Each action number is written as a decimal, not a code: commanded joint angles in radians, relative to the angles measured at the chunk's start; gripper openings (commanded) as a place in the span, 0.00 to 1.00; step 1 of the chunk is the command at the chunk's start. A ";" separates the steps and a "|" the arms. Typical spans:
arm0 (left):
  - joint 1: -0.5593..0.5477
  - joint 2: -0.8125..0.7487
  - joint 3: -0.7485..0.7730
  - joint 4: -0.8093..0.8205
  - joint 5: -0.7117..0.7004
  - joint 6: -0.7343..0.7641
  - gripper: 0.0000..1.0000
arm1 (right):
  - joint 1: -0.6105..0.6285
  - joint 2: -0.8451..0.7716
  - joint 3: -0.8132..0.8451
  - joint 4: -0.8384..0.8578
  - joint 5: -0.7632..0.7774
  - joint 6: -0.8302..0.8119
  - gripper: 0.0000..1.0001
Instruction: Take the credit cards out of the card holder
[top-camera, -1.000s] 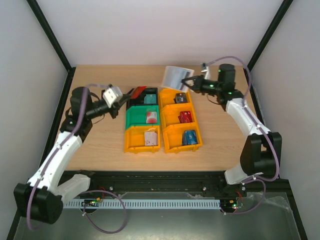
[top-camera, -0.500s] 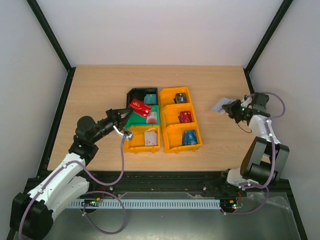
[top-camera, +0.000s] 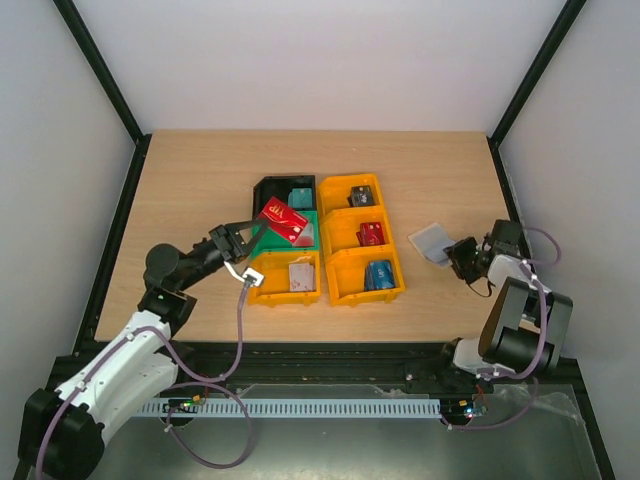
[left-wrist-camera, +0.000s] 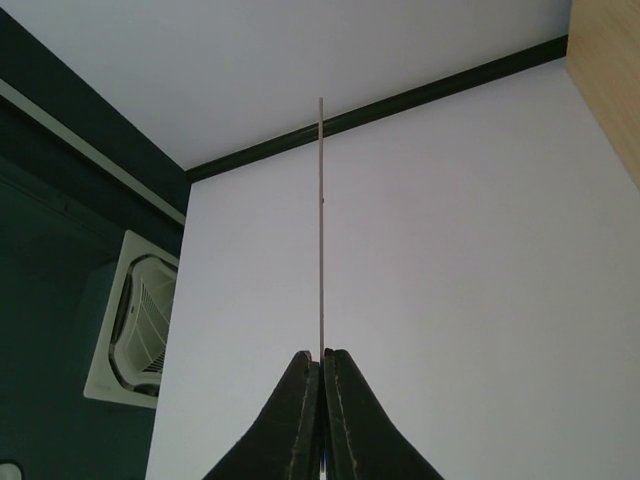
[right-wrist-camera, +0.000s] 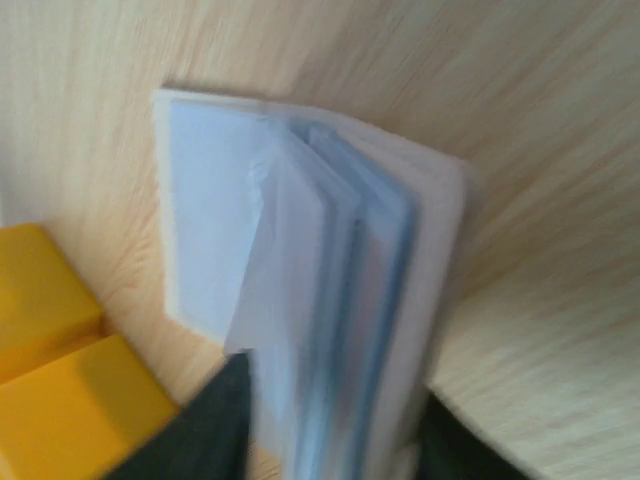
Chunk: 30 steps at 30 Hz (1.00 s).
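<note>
Centre of top view: left gripper (top-camera: 248, 234) pinched tight on red card (top-camera: 284, 222), card tilted, above seam of black bin (top-camera: 268, 186) and green bin (top-camera: 270, 243). Left wrist view: card edge-on, thin line rising from closed fingertips. Right of centre: right gripper (top-camera: 458, 256) opening around holder (top-camera: 432, 241), sleeves fanned open, near orange bins (top-camera: 398, 272), low over table (top-camera: 190, 180); contact unclear. Broad wood left and top of bins.

I count six bins (top-camera: 285, 297): four orange, one green, one black. Seven cards (top-camera: 299, 197) I can see, and one holder (top-camera: 432, 241).
</note>
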 joint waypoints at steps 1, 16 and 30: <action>-0.019 -0.034 -0.008 0.023 0.041 -0.065 0.02 | -0.014 -0.097 -0.015 -0.029 0.263 0.043 0.62; -0.069 -0.045 -0.020 0.033 0.035 -0.089 0.02 | 0.429 -0.245 0.519 0.042 -0.117 -0.222 0.97; -0.112 -0.053 -0.003 -0.014 -0.019 -0.080 0.02 | 0.982 0.061 0.773 0.201 -0.566 -0.053 0.67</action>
